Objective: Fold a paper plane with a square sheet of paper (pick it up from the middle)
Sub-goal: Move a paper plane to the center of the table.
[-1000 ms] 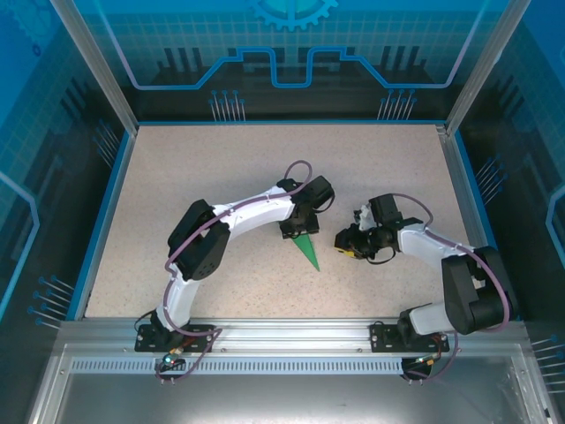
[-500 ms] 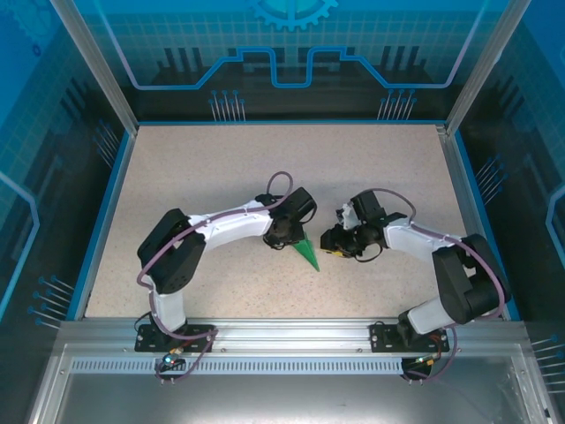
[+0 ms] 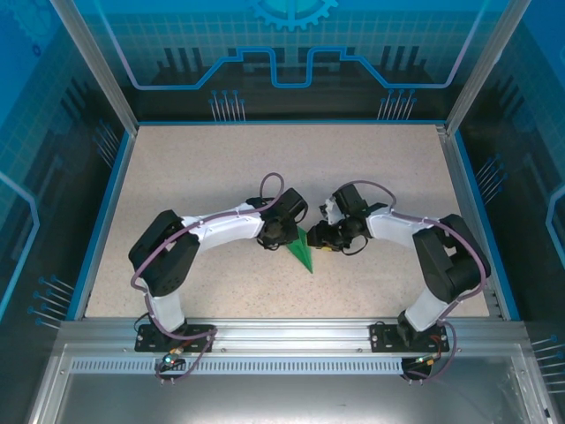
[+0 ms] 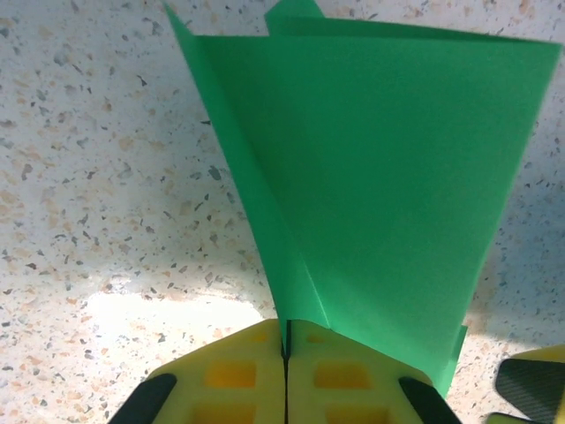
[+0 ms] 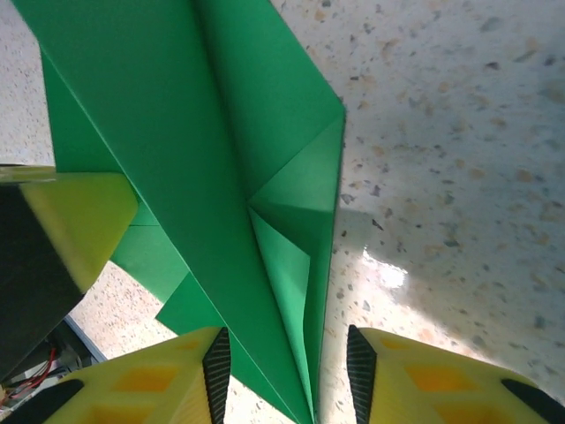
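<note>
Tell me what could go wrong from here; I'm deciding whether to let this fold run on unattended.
1. The left end effector is shut on just the side edge of the paper plane; a pull could tear it or slip it out.
2. The right end effector stands open astride the folded layers; closing there might crush or shift the creases.
3. The two sit close together over the paper, so they may collide.

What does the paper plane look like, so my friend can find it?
Look at the middle of the speckled table, where the left gripper and right gripper nearly meet. Between them is the paper plane, a pointed dart. It is the only bright green thing.
</note>
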You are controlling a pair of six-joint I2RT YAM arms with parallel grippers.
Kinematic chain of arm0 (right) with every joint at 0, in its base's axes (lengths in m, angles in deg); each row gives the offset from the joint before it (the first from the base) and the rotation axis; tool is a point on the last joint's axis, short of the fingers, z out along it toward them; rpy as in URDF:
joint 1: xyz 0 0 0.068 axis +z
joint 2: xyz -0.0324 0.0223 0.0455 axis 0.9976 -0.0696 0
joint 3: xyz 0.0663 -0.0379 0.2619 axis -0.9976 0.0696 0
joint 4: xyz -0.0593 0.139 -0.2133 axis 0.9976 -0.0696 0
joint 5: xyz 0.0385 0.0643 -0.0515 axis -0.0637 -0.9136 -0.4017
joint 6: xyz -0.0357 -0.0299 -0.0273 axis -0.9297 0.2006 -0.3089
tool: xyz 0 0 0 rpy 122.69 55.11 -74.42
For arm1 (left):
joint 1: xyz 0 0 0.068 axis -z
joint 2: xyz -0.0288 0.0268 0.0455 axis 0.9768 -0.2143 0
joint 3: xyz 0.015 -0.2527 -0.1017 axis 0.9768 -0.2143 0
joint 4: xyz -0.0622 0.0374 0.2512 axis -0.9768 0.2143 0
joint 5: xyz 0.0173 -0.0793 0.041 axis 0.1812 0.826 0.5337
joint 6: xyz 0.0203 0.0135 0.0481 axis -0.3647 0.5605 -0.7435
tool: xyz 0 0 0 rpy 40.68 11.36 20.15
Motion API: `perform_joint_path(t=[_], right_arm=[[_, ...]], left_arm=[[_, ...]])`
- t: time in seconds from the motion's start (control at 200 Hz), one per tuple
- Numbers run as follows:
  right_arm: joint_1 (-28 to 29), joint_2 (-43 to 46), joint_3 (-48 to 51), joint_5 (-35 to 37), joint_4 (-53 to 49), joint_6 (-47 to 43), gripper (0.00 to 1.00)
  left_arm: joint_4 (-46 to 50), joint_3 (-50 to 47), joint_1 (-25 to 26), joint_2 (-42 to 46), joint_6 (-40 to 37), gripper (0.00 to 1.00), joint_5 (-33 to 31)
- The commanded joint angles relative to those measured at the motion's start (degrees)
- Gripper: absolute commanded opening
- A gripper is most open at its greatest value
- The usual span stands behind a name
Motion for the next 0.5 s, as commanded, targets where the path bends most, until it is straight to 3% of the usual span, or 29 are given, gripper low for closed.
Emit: perform_joint_path(t=[0.0,0.13,0.49], right_arm=[[1.7,-2.1,-1.2,-0.5,0.4,-1.3,0.42],[2.5,-3.4,-3.1,-1.7,1.8,-0.9,0.37],[4.7,-1.2,-1.9,-2.3,3.9,-2.2,0.41]], left_arm=[[-1.3,-1.2,-0.7,2.1,-1.2,0.08,1.3],[-1.5,-1.3,-0.8,1.9,-1.4,0.08,1.5],[-1.8,-1.7,-1.0,2.0,-1.0,0.08,2.0]])
